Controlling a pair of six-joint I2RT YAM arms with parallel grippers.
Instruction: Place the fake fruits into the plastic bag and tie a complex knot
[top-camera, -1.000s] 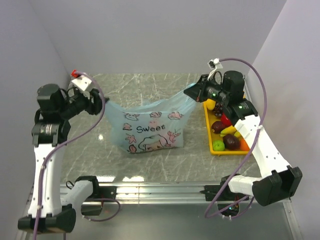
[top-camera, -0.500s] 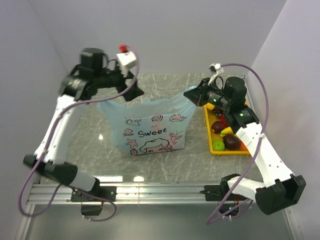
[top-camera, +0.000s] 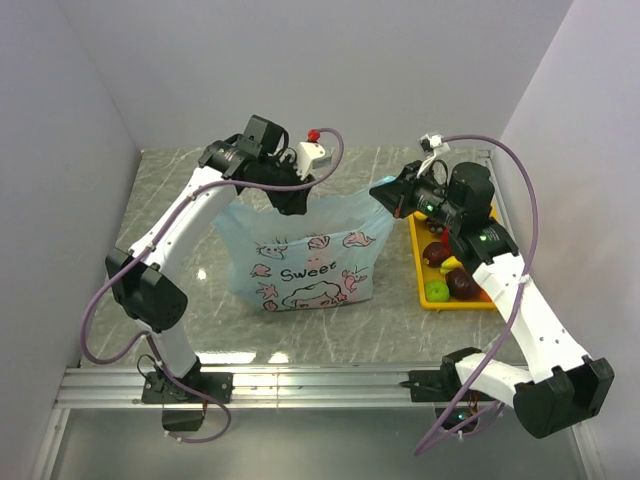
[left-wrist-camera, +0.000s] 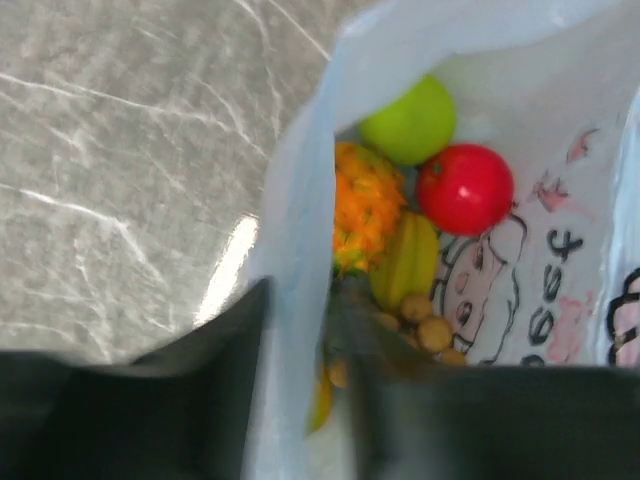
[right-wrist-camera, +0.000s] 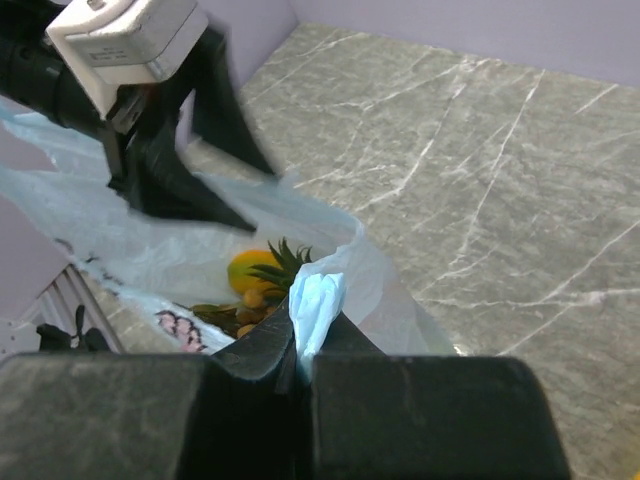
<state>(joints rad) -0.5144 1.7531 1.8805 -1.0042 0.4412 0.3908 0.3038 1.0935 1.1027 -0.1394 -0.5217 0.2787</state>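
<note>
Right gripper: pinches shut on a bunched light-blue corner of the plastic bag. Holds that corner up, with the rest of the bag sagging below and away from the fingers toward the other arm.

Left gripper: stands with fingers apart, straddling the bag's rim at the far side of the mouth. Keeps one finger outside over the marble table and the other inside the bag, with thin film running through the gap between them. Cannot tell whether either pad touches the film.

Just beyond the left fingertips, down inside the bag: a green apple, a red apple touching it, an orange spiky fruit and a yellow-green starfruit.

Beside and below the right wrist, apart from the bag: a yellow tray carrying several more fruits.
</note>
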